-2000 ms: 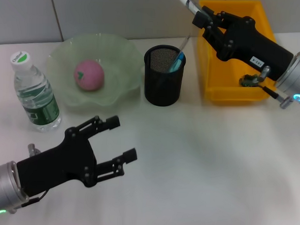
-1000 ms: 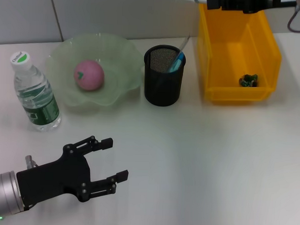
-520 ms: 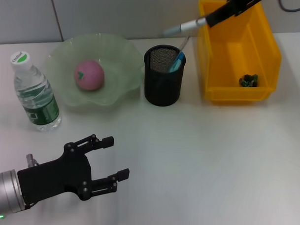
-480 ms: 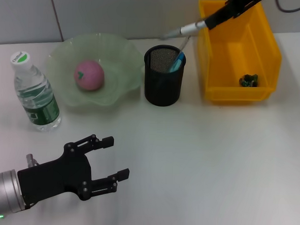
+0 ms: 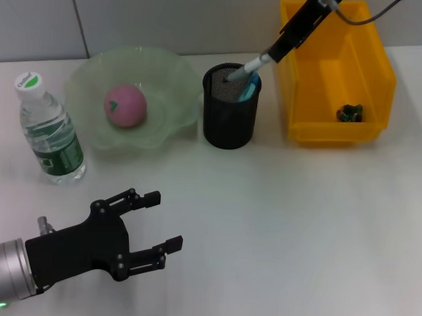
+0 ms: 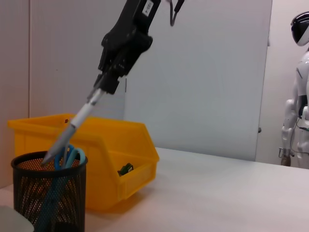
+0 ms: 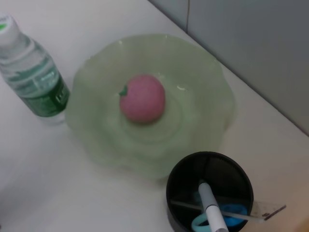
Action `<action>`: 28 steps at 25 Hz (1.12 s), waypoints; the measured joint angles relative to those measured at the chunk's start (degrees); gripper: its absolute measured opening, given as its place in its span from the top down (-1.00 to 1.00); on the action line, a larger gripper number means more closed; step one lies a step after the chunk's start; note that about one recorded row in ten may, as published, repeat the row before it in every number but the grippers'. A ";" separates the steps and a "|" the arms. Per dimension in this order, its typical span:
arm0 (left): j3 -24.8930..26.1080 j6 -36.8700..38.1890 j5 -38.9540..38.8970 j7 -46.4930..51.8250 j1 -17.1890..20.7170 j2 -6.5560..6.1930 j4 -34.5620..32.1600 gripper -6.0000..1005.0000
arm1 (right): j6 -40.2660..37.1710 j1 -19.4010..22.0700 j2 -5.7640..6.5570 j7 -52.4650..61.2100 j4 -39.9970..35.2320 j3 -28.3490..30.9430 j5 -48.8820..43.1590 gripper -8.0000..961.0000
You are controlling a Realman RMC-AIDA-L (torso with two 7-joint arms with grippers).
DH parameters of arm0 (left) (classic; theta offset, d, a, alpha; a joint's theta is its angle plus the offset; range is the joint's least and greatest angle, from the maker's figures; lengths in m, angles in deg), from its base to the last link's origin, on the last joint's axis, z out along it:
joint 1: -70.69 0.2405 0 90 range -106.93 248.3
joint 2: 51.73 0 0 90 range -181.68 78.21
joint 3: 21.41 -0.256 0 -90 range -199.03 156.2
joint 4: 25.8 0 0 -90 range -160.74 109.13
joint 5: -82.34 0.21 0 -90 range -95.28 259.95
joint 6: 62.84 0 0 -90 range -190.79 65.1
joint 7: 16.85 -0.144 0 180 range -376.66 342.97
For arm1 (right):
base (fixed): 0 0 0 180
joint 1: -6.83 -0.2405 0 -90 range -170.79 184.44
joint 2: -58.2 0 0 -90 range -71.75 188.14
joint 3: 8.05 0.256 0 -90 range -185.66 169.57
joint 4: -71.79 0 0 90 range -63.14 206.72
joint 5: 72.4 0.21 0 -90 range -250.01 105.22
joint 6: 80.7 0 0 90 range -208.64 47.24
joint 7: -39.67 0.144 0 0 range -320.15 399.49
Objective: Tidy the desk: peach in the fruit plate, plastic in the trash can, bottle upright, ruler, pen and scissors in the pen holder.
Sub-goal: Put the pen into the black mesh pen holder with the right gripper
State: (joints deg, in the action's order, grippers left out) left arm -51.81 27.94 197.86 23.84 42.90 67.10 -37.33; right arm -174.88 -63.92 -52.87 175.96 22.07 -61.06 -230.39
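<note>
Pen (image 5: pixel 247 68): its tip is dipping into the top of the pen holder (image 5: pixel 230 107), in the upper middle of the head view; the pen is leaning up toward the upper right.
Right gripper (image 5: pixel 293 35): it is pinching the top end of the pen, above the trash can (image 5: pixel 333 72) at the upper right.
Pen holder: it is holding the blue scissors (image 7: pixel 219 216) and the ruler (image 7: pixel 231 211) too.
Fruit plate (image 5: pixel 134 96): it is sitting just left of the pen holder, with the peach (image 5: pixel 125 106) lying in its middle.
Trash can: a small dark green scrap (image 5: pixel 349 113) is lying on its floor.
Bottle (image 5: pixel 49 130): it is standing upright at the left edge.
Left gripper (image 5: pixel 159 222): it is hanging over the desk (image 5: pixel 299 223) at the lower left, fingers spread, holding nothing.
Room: a pale grey wall (image 5: pixel 167 18) is standing behind the desk.
</note>
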 joint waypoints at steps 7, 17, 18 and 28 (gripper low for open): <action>0.08 0.05 0.01 0.00 0.08 0.06 0.17 -0.62 | 3.77 -1.95 -1.16 0.23 3.45 -3.75 -1.26 0.64; 0.17 0.38 0.05 0.00 0.18 0.11 0.28 -0.62 | 8.30 -3.60 -2.59 0.43 6.58 -4.20 -3.36 0.57; 0.17 0.41 0.05 0.00 0.23 0.13 0.28 -0.62 | 8.45 -3.78 -2.60 0.46 6.95 -4.21 -3.38 0.57; 0.16 0.75 -0.45 0.13 0.36 0.12 0.65 -0.62 | 11.00 -4.20 -4.76 0.96 7.26 -4.46 -6.48 0.45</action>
State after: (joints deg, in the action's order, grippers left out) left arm -51.64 28.69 197.42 23.97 43.27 67.21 -36.68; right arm -163.89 -68.12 -57.63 176.92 29.33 -65.53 -236.87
